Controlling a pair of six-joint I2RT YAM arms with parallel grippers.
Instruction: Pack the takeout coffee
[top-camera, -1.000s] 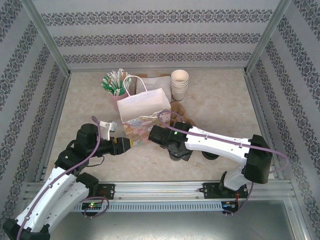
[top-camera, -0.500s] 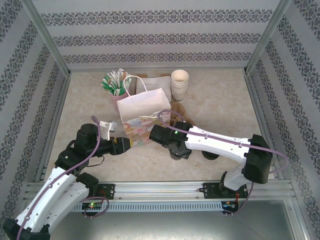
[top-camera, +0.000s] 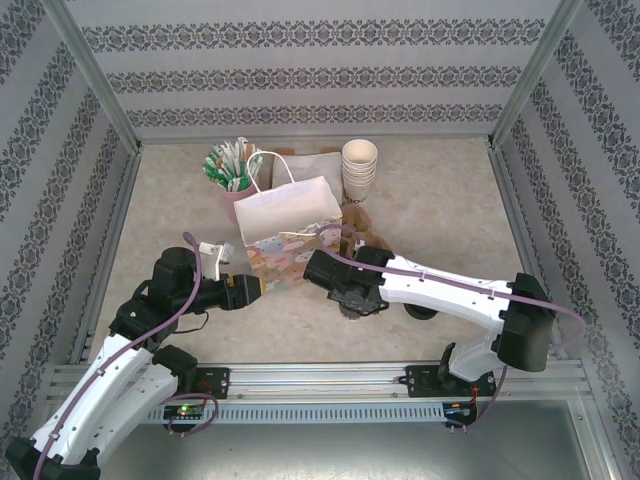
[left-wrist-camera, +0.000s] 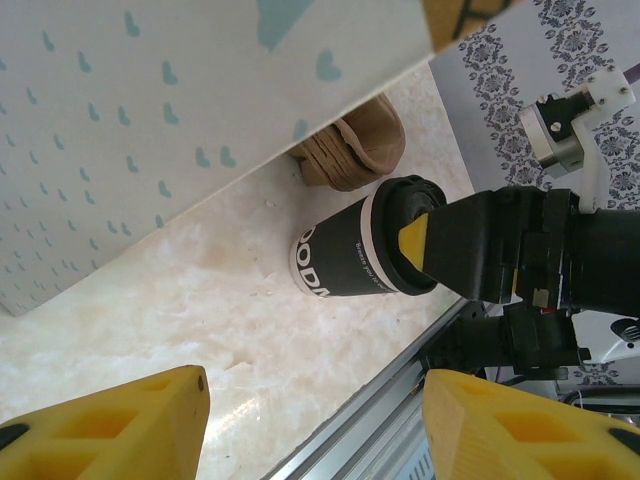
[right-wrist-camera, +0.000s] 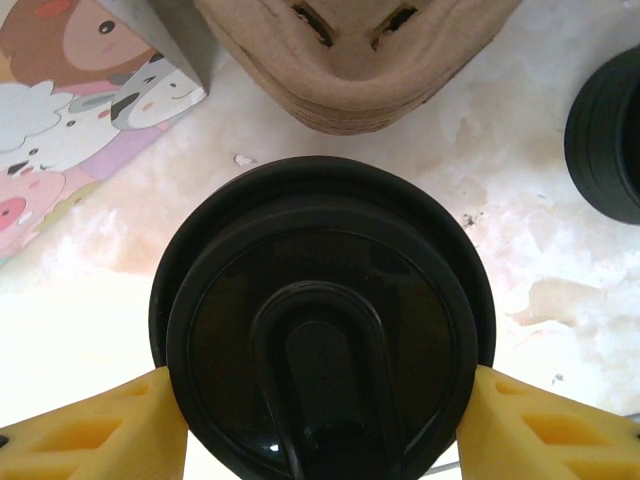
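Takeout coffee (right-wrist-camera: 320, 340): upright on the table just in front of the gift bag's (top-camera: 290, 212) near right corner, not touching the bag. Black lid on; the dark body (left-wrist-camera: 345, 262) carries white lettering that I can only partly read.
My right jaws (right-wrist-camera: 320, 405): they straddle the coffee, one yellow finger on each side of the lid. The lid covers the tips, so I cannot tell whether the pads press the cup.
My left jaws (left-wrist-camera: 315, 400): wide apart with nothing between them, raised at the bag's near left corner.
Gift bag: standing, mouth open at the top; I cannot make out what lies inside.
Brown pulp trays (right-wrist-camera: 355, 60): stacked against the bag's right side, just behind the coffee.
Pink tub (top-camera: 232, 185): behind the bag's left corner, holding green-and-white packets.
Cream paper cups (top-camera: 359, 170): one nested stack behind the bag's right corner.
Hard to see: from above, my right wrist (top-camera: 352, 298) hides the coffee. A black round thing (right-wrist-camera: 610, 140) right of the bag is cut off by the edge.
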